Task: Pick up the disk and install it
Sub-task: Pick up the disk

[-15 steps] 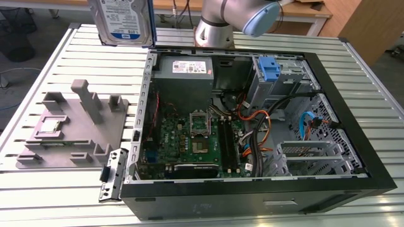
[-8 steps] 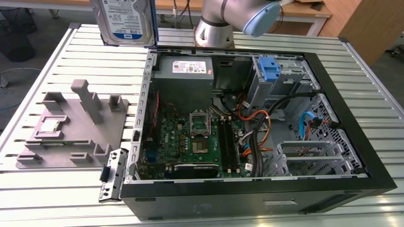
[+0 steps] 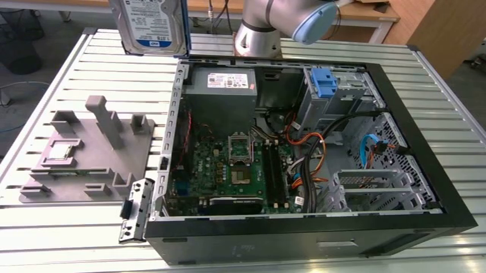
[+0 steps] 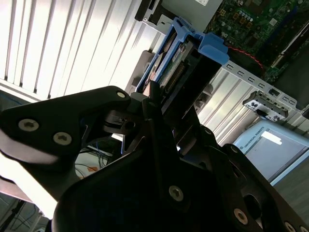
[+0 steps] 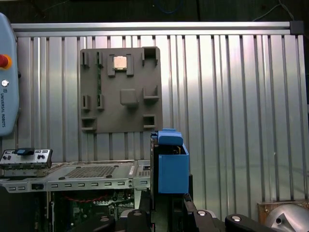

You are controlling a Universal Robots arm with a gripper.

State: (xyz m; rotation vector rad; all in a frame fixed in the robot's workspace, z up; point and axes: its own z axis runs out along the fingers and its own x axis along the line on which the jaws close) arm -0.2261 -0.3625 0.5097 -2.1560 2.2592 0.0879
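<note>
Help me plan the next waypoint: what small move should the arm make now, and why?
Probably carry the disk toward the exterior view's right, over the open case: the gripper holds it upright above the table, outside the case, while the bay with the blue latch lies further right.

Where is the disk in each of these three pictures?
Exterior view: the disk stands upright at the top edge, on the exterior view's left of the arm.
Second wrist view: the disk, edge-on, clamped in the gripper.
First wrist view: the disk's blue frame, close before the camera.
Shared landmark: the open computer case.
</note>
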